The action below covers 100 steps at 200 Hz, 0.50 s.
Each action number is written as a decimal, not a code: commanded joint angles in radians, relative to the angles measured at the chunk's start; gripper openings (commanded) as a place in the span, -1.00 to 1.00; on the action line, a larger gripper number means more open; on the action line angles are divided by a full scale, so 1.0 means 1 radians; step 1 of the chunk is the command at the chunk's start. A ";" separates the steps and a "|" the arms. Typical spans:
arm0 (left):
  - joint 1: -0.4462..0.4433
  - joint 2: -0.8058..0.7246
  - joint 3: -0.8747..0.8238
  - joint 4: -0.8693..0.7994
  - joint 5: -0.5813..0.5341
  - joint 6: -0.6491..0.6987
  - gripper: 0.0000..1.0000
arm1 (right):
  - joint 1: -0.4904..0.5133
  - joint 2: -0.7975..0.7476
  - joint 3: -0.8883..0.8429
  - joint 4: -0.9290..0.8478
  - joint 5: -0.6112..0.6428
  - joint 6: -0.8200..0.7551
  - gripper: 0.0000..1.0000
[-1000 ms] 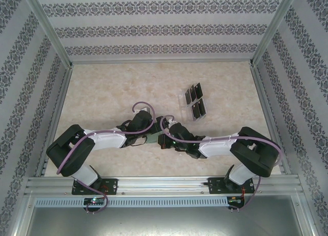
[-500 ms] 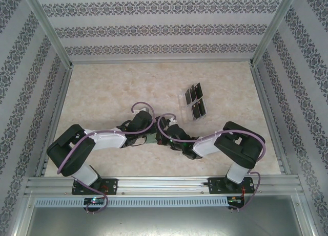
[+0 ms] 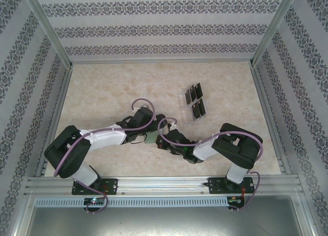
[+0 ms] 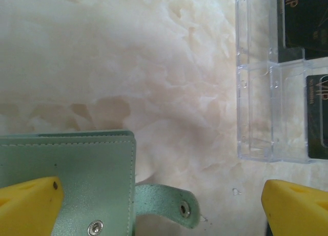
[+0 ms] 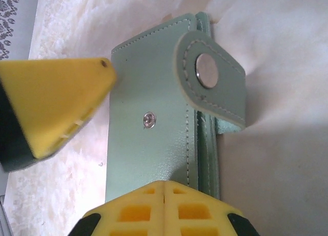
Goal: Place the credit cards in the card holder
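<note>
The left jaws gape wide, empty, above the holder (image 4: 92,169); the right jaws, pressed shut, meet its edge. Cards (image 3: 199,109) lie far right in a tray (image 4: 256,108).

Light was bright and even from above; the table (image 3: 102,92) looked pale, and the arms (image 3: 107,137) cast only faint shadows. The left wrist picture was soft and washed out toward its top, with glare on the tray (image 4: 256,118). In the right wrist view the holder (image 5: 148,159) was sharp; a soft shadow, seemingly its own, lay right of it.
</note>
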 commanded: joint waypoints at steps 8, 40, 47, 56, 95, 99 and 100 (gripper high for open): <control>0.067 -0.068 0.086 -0.169 -0.033 0.069 1.00 | 0.019 0.042 -0.018 -0.074 -0.018 0.023 -1.00; 0.145 -0.070 0.124 -0.338 -0.023 0.167 1.00 | 0.019 0.039 -0.020 -0.081 -0.014 0.027 -1.00; 0.158 -0.070 0.124 -0.367 -0.023 0.195 1.00 | 0.019 0.037 -0.019 -0.083 -0.013 0.029 -1.00; 0.165 -0.073 0.118 -0.390 -0.030 0.238 1.00 | 0.018 0.034 -0.019 -0.088 -0.012 0.027 -1.00; 0.167 -0.101 0.074 -0.452 -0.066 0.389 1.00 | 0.016 0.023 -0.015 -0.111 -0.011 0.026 -1.00; 0.166 -0.103 0.069 -0.453 -0.071 0.396 1.00 | 0.017 0.024 -0.014 -0.111 -0.013 0.025 -1.00; 0.166 -0.105 0.067 -0.454 -0.071 0.398 1.00 | 0.016 0.025 -0.014 -0.112 -0.013 0.026 -1.00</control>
